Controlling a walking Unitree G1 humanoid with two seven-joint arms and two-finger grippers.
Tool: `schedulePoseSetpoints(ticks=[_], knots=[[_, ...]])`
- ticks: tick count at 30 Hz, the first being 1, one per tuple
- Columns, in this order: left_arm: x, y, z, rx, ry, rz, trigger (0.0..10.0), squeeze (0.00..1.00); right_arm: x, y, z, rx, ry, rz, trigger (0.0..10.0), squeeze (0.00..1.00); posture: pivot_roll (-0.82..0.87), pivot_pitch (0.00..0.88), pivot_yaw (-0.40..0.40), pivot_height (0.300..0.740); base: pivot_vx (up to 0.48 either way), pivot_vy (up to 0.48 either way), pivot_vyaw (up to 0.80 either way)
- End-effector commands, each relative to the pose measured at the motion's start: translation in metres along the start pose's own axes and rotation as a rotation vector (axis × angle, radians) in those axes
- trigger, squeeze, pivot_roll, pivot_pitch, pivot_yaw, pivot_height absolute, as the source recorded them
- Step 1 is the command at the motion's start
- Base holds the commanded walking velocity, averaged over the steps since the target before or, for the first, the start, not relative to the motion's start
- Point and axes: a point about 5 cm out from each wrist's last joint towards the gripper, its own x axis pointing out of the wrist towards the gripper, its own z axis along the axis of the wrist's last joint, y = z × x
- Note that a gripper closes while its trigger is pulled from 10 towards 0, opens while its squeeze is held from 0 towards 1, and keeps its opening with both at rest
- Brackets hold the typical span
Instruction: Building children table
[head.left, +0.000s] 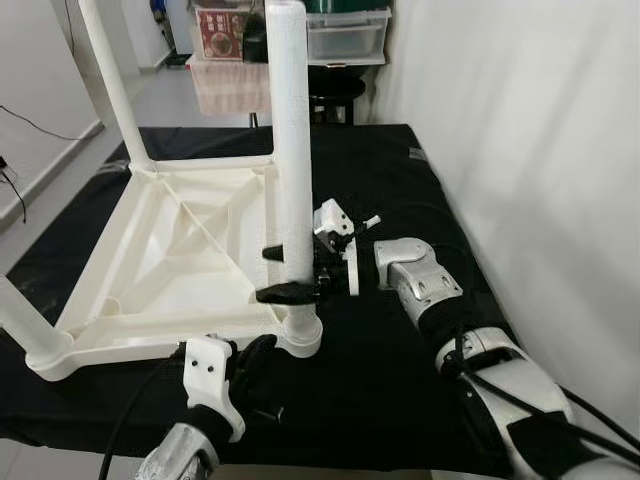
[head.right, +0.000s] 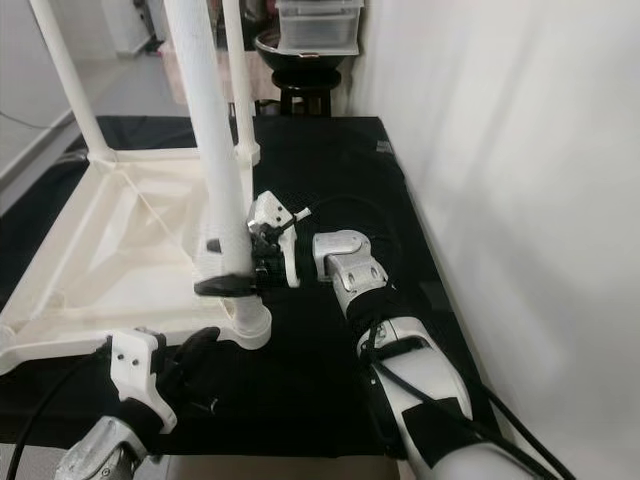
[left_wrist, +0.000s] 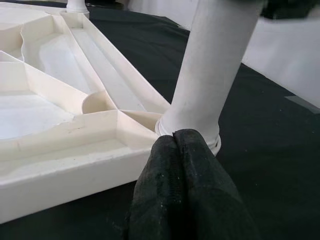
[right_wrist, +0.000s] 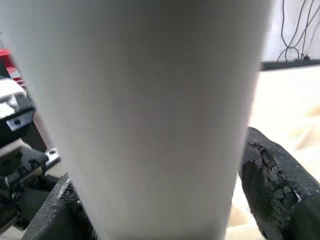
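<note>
White table leg (head.left: 291, 150) upright between right claw (head.left: 285, 272) fingers — low, near its socket.

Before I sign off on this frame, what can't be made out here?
- Top of the table leg: cut off by the upper edge in both eye views.
- Whether that leg is fully seated in its corner socket: left claw fingers cover part of the joint.
- Right wrist view: the leg is a close blur.

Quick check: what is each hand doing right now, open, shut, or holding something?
Left hand: shut, empty, fingertips just short of the base of the leg.
Right hand: open around the leg, just above the socket.
</note>
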Motion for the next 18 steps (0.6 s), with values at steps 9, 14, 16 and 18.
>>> schedulePoseSetpoints(ticks=[9,14,16,18], knots=[[-0.002,0.002,-0.003,-0.006,0.016,0.006,10.0,0.0,-0.006,0.001,-0.006,0.057,-0.028,0.05,0.0,0.0,0.05,0.0,-0.013,0.74,0.0,0.0,0.0],[-0.003,0.002,-0.003,-0.01,0.016,0.004,10.0,0.0,-0.012,0.003,-0.017,0.058,-0.058,0.024,0.0,0.0,0.05,0.0,-0.01,0.74,0.0,0.0,0.0],[-0.003,0.002,-0.003,-0.01,0.016,0.003,10.0,0.0,-0.013,0.003,-0.019,0.058,-0.065,0.01,0.0,0.0,0.05,0.0,-0.01,0.74,0.0,0.0,0.0],[-0.003,0.002,-0.003,-0.011,0.015,0.004,10.0,0.0,-0.016,0.005,-0.027,0.055,-0.071,-0.033,0.0,0.0,0.04,0.0,-0.012,0.74,0.0,0.0,0.0]])
